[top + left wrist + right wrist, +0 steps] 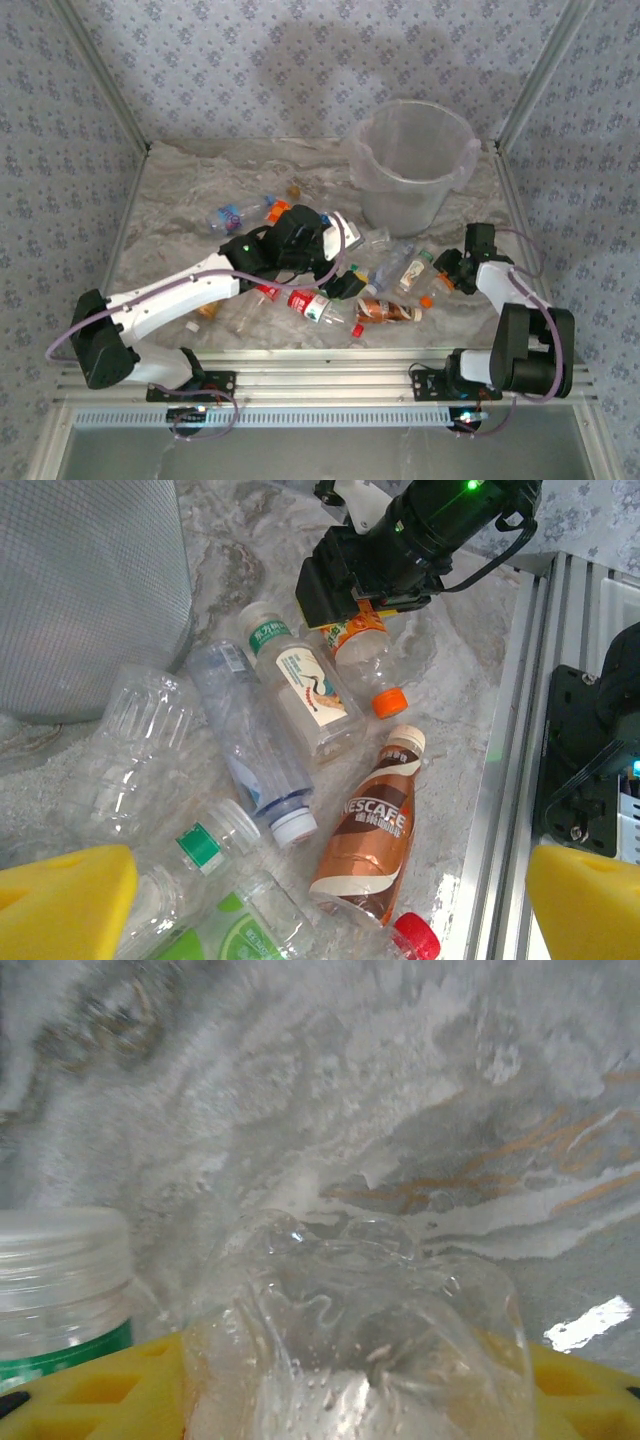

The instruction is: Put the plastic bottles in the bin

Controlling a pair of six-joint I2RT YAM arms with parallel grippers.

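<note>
The right pincer (350,1400) clamps the crumpling base of an orange-capped bottle (365,655) lying on the table (200,190), short of the bin (400,195). I'd say that soft plastic could squirt free on lifting. The left pincer (330,900) hangs wide open.

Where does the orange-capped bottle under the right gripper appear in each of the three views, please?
Top external: the orange-capped bottle lies right of centre, at the right gripper.
Left wrist: the bottle is upper centre, cap pointing down-right.
Right wrist: its clear base sits bottom centre, between yellow fingers.
Shared landmark: the white-capped bottle with a green band, beside it.
</note>
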